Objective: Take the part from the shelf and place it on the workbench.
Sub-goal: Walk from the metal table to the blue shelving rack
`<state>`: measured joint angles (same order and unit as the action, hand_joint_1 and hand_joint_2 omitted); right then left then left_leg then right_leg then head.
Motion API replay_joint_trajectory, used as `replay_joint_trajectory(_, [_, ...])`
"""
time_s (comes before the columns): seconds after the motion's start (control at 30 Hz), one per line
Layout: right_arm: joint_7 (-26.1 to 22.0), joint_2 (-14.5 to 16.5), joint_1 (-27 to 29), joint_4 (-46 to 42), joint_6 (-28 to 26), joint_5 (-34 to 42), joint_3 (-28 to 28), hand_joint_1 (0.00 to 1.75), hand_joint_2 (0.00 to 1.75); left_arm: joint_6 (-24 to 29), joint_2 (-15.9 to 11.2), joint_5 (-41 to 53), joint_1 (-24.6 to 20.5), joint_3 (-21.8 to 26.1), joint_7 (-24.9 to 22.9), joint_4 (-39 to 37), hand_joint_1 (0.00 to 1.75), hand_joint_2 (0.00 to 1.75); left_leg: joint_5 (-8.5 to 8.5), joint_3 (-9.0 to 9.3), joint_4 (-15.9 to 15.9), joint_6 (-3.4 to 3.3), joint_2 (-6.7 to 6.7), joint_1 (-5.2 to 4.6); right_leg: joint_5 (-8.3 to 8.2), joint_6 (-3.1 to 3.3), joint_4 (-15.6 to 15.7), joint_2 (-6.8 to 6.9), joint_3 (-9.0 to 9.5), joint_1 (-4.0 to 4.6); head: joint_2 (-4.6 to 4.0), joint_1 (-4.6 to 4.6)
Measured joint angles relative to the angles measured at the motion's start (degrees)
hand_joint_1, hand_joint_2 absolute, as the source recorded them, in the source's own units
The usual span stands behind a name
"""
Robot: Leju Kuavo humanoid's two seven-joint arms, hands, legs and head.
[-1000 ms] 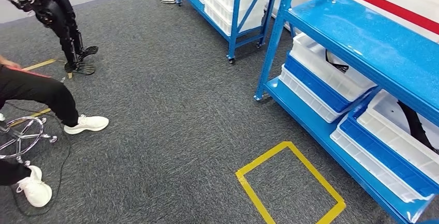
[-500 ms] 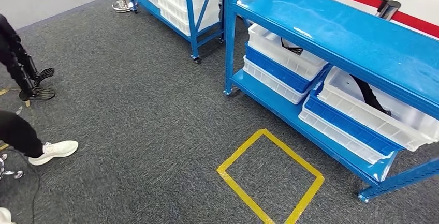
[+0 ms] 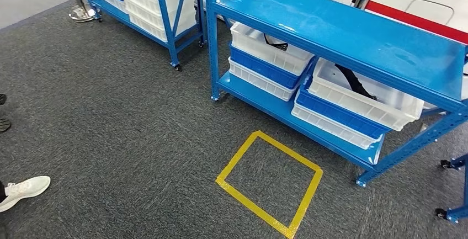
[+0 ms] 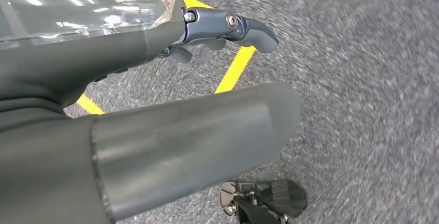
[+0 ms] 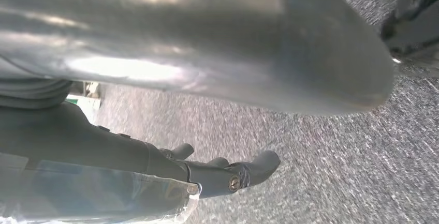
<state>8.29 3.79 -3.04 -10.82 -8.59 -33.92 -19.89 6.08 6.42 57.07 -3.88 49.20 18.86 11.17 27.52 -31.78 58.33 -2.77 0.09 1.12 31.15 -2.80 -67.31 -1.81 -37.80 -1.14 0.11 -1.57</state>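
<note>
The blue shelf (image 3: 342, 35) stands across the upper right of the head view. On its lower level sit white bins stacked on blue ones. A black part (image 3: 353, 81) lies in the right white bin (image 3: 386, 109), and another black part (image 3: 276, 43) shows in the left white bin (image 3: 259, 48). My left hand (image 4: 171, 105) hangs over grey carpet with its fingers (image 4: 243, 27) stretched out and nothing in them. My right hand (image 5: 207, 79) also hangs over the carpet, its fingers (image 5: 238, 175) apart and holding nothing.
A yellow tape square (image 3: 237, 159) marks the carpet in front of the shelf. A second blue shelf (image 3: 165, 7) with white bins stands at the back left beside a stanchion base (image 3: 83, 12). A person's white shoe (image 3: 25, 190) is at the left edge. Cart wheels (image 3: 444, 164) sit at the right.
The camera has turned: the whole scene slid left, bringing the shelf and tape square toward the centre. The seated person and the dark robot have passed out at the left.
</note>
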Motion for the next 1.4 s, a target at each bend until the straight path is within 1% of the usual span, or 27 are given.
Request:
replay_joint_trajectory(0.07, [-0.07,0.01,-0.08,0.0,0.0,-0.1,0.0,0.0,0.0,-0.01,0.01,0.01,0.11,0.0,0.0,0.0,0.0,0.0,0.02,-0.14,0.01,-0.08,1.85,-0.22,2.44,-0.1,-6.42,1.01,-3.02,-0.02,0.0,-0.04])
replay_joint_trajectory(0.1, [-0.07,0.0,-0.01,0.0,0.0,-0.15,0.0,0.0,0.0,-0.01,0.02,0.03,0.1,0.0,0.0,0.0,0.0,0.0,0.05,-0.17,0.02,-0.08,2.66,-0.28,2.38,-0.46,-6.79,1.18,-3.0,-0.01,0.0,-0.04])
replay_joint_trajectory(0.13, [-0.04,-0.02,0.07,0.0,0.0,-0.21,0.0,0.0,0.0,-0.02,0.04,0.05,0.09,0.0,0.0,0.0,0.0,0.0,0.08,-0.14,0.02,-0.03,3.37,-0.29,1.44,-0.93,-4.57,1.47,-1.64,-0.02,0.0,-0.04])
replay_joint_trajectory(0.17, [0.0,-0.05,0.14,0.0,-0.01,-0.27,0.0,0.0,0.0,-0.03,0.07,0.07,0.07,0.0,0.0,0.0,0.0,0.0,0.13,-0.07,0.03,0.06,4.04,-0.3,0.08,-1.38,-0.67,2.32,0.64,-0.03,0.0,-0.04])
replay_joint_trajectory(0.23, [0.1,-0.08,0.01,0.0,-0.08,-0.36,0.0,0.0,0.0,-0.07,0.11,0.15,0.08,0.0,0.01,-0.01,0.0,0.0,0.41,0.23,0.08,0.52,5.24,-0.58,-2.43,-1.46,7.11,5.46,4.98,0.24,0.0,-0.06])
replay_joint_trajectory(0.3, [0.21,-0.08,-0.15,0.0,-0.16,-0.5,0.0,0.0,0.0,-0.1,0.15,0.22,0.09,0.0,0.02,-0.02,0.0,0.0,0.77,0.75,0.1,1.2,6.39,-0.87,-3.49,-0.56,9.77,6.91,6.25,0.62,0.0,0.09])
replay_joint_trajectory(0.33, [0.28,-0.1,-0.17,0.0,-0.19,-0.56,0.0,0.0,0.0,-0.1,0.2,0.24,0.05,0.0,0.03,-0.02,0.0,0.0,0.9,1.08,0.04,1.54,7.04,-0.84,-3.7,-0.12,9.78,6.33,6.16,0.77,0.0,0.16])
replay_joint_trajectory(0.37, [0.34,-0.11,-0.14,0.0,-0.2,-0.62,0.0,0.0,0.0,-0.1,0.25,0.26,-0.06,0.0,0.02,-0.01,0.0,0.0,1.09,1.3,0.11,1.9,7.29,-0.66,-3.86,0.39,9.87,5.52,6.24,0.45,0.0,0.23])
replay_joint_trajectory(0.43, [0.43,-0.19,-0.17,0.0,-0.2,-0.68,0.0,0.0,0.0,-0.09,0.34,0.26,-0.18,-0.01,0.02,0.0,0.0,0.0,2.8,0.81,2.06,2.52,5.05,-0.27,-4.26,1.32,10.12,4.11,6.57,-0.08,0.0,0.34])
replay_joint_trajectory(0.5, [0.48,-0.24,-0.22,0.0,-0.2,-0.73,0.0,0.0,0.0,-0.09,0.39,0.26,-0.01,-0.02,0.03,-0.02,0.0,0.0,6.63,-1.86,8.3,2.89,1.37,-0.06,-4.56,2.04,10.17,2.69,6.59,-0.23,0.0,0.47])
replay_joint_trajectory(0.57, [0.49,-0.27,-0.21,0.0,-0.18,-0.74,0.0,0.0,0.0,-0.09,0.43,0.25,0.3,-0.02,0.09,-0.05,0.0,0.0,9.34,-5.11,14.93,3.03,0.05,-0.02,-4.64,2.31,10.14,1.03,6.44,-0.05,0.0,0.51])
replay_joint_trajectory(0.6, [0.49,-0.27,-0.15,0.0,-0.16,-0.74,0.0,0.0,0.0,-0.09,0.44,0.22,0.4,-0.02,0.15,-0.06,0.0,0.0,9.05,-5.77,15.93,3.03,-0.12,0.01,-4.66,2.33,10.11,0.13,6.44,-0.01,0.0,0.53])
replay_joint_trajectory(0.63, [0.49,-0.28,-0.09,0.0,-0.14,-0.74,0.0,0.0,0.0,-0.09,0.44,0.2,0.44,-0.02,0.22,-0.07,0.0,0.0,7.64,-5.42,14.8,2.98,-0.25,0.05,-4.65,2.32,10.06,-0.76,6.51,0.0,0.0,0.53])
replay_joint_trajectory(0.67, [0.49,-0.28,-0.04,0.0,-0.1,-0.74,0.0,0.0,0.0,-0.09,0.44,0.17,0.45,-0.01,0.29,-0.07,0.0,0.0,5.43,-4.11,11.71,2.9,-0.62,0.15,-4.65,2.3,9.98,-1.64,6.6,-0.01,0.0,0.53])
replay_joint_trajectory(0.73, [0.49,-0.27,-0.08,0.0,-0.02,-0.74,0.0,0.0,0.0,-0.09,0.42,0.15,0.44,-0.01,0.42,-0.07,0.0,0.0,1.88,-0.96,4.38,2.73,-2.87,0.48,-4.58,2.1,9.62,-3.16,6.45,0.14,0.0,0.53])
replay_joint_trajectory(0.8, [0.4,-0.28,-0.22,0.0,0.02,-0.74,0.0,0.0,0.0,-0.11,0.42,0.16,0.42,-0.02,0.58,-0.07,0.0,0.0,1.07,0.27,1.09,2.53,-4.32,0.48,-4.65,1.47,9.36,-4.38,5.81,0.36,0.0,0.51])
replay_joint_trajectory(0.87, [0.19,-0.34,-0.1,0.0,-0.07,-0.85,-0.01,0.0,0.0,-0.11,0.48,0.21,0.31,-0.02,0.74,-0.07,0.0,0.0,0.93,0.26,0.73,1.86,-3.41,0.16,-4.87,0.56,9.43,-5.2,5.15,0.4,0.0,0.5])
replay_joint_trajectory(0.93, [0.07,-0.38,0.1,0.0,-0.31,-1.05,-0.02,0.0,0.0,-0.1,0.54,0.35,0.15,-0.01,0.88,-0.06,0.0,0.0,0.41,0.37,0.14,0.83,-2.41,0.06,-4.09,0.1,8.03,-3.34,4.19,0.38,0.0,0.39])
replay_joint_trajectory(1.0, [0.07,-0.34,-0.03,0.0,-0.54,-1.18,-0.02,0.0,0.0,-0.13,0.56,0.5,0.14,0.0,0.98,-0.06,0.0,0.0,0.11,0.34,-0.23,0.22,-1.37,-0.01,-1.07,0.29,2.27,-0.17,1.4,0.33,0.0,0.14])
replay_joint_trajectory(1.07, [0.08,-0.32,-0.2,0.0,-0.69,-1.27,-0.02,0.0,0.0,-0.34,0.57,0.58,0.23,0.0,1.01,-0.07,0.0,0.0,0.08,0.16,-0.22,0.1,-0.35,-0.12,2.01,0.26,-5.05,0.94,-2.06,0.23,0.0,0.03])
replay_joint_trajectory(1.1, [0.09,-0.33,-0.18,0.0,-0.77,-1.34,-0.02,0.0,0.0,-0.5,0.57,0.62,0.25,0.0,1.01,-0.07,0.0,0.0,0.08,0.11,-0.21,0.1,0.05,-0.13,2.51,-0.06,-6.85,1.04,-2.78,0.14,0.0,0.03])
replay_joint_trajectory(1.13, [0.1,-0.35,-0.1,0.0,-0.83,-1.45,-0.02,0.0,0.0,-0.65,0.58,0.65,0.25,0.0,1.01,-0.07,0.0,0.0,0.09,0.11,-0.19,0.14,0.31,-0.08,2.03,-0.6,-6.16,1.11,-2.19,0.01,0.0,0.03])
replay_joint_trajectory(1.17, [0.11,-0.38,-0.03,0.0,-0.87,-1.55,-0.02,0.0,0.0,-0.75,0.6,0.67,0.24,0.0,1.01,-0.07,0.0,0.0,0.11,0.17,-0.18,0.23,0.5,0.0,0.84,-1.22,-3.24,1.23,-0.45,-0.19,0.0,0.02])
replay_joint_trajectory(1.23, [0.12,-0.39,0.0,0.0,-0.9,-1.67,-0.02,0.0,0.0,-0.85,0.61,0.72,0.18,0.0,1.01,-0.06,0.0,0.0,0.26,0.35,-0.1,0.73,0.71,-0.05,-2.01,-2.05,5.23,1.79,4.26,-0.45,0.0,-0.07])
replay_joint_trajectory(1.3, [0.13,-0.34,-0.08,0.0,-0.93,-1.69,-0.02,0.0,0.0,-0.87,0.57,0.75,0.11,0.0,1.02,-0.05,0.0,0.0,0.58,0.51,0.03,1.29,0.79,-0.36,-3.41,-1.45,9.52,2.11,6.59,-0.48,0.0,-0.07])
replay_joint_trajectory(1.37, [0.26,-0.27,-0.11,0.0,-0.94,-1.73,-0.02,0.0,0.0,-0.83,0.5,0.77,0.06,0.0,1.02,-0.04,0.0,0.0,0.56,0.56,0.09,0.63,0.77,-0.43,-3.73,-0.61,9.76,2.02,6.83,-0.44,0.0,0.09])
replay_joint_trajectory(1.4, [0.34,-0.27,-0.11,0.0,-0.95,-1.78,-0.02,0.0,0.0,-0.8,0.48,0.77,0.04,0.0,1.01,-0.05,0.0,0.0,0.49,0.56,0.07,0.24,0.75,-0.37,-3.8,-0.5,9.77,2.01,6.94,-0.47,0.0,0.15])
